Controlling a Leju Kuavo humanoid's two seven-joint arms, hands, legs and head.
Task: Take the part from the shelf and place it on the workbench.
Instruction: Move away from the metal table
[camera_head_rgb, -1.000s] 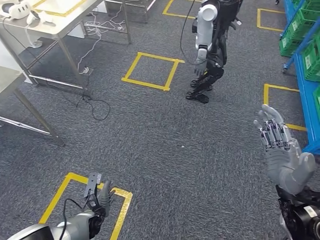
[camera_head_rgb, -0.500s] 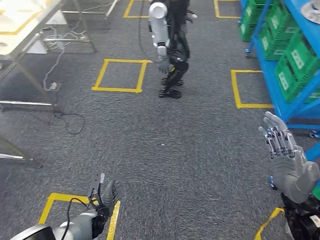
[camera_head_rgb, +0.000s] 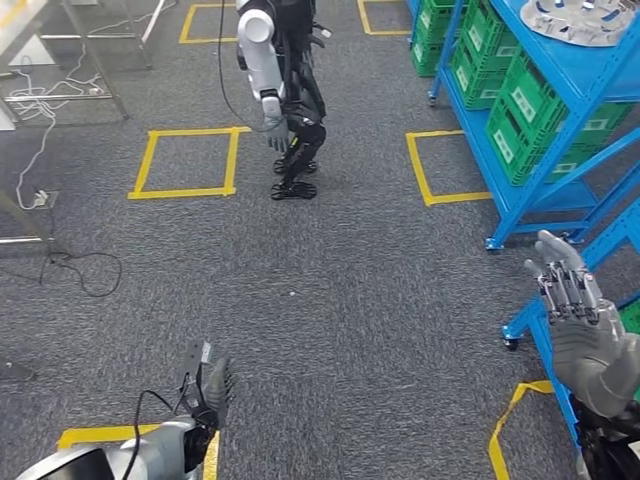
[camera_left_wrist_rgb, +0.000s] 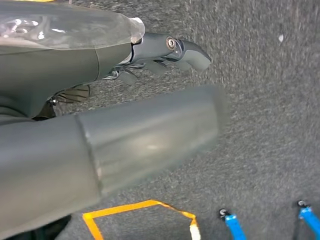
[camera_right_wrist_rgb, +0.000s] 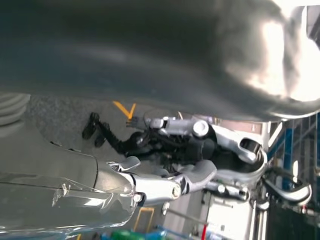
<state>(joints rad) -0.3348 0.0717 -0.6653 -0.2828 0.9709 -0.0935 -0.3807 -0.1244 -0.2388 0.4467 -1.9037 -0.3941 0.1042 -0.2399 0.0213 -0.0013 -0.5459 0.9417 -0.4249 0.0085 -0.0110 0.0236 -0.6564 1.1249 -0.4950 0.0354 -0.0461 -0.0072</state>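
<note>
Now keep turning toward the blue metal shelf (camera_head_rgb: 528, 160); its round grey part (camera_head_rgb: 581, 20) sits on top. Your right hand (camera_head_rgb: 577, 320) and left hand (camera_head_rgb: 207, 385) are empty, fingers loosely apart.

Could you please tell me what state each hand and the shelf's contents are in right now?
left hand: low over the carpet, holding nothing.
right hand: raised beside the shelf, fingers apart, empty.
blue shelf: standing at right, not yet reached.
green bins: sitting in the shelf's lower levels.
round part: lying on the shelf's top level, untouched.
other robot: standing upright on the carpet.
</note>
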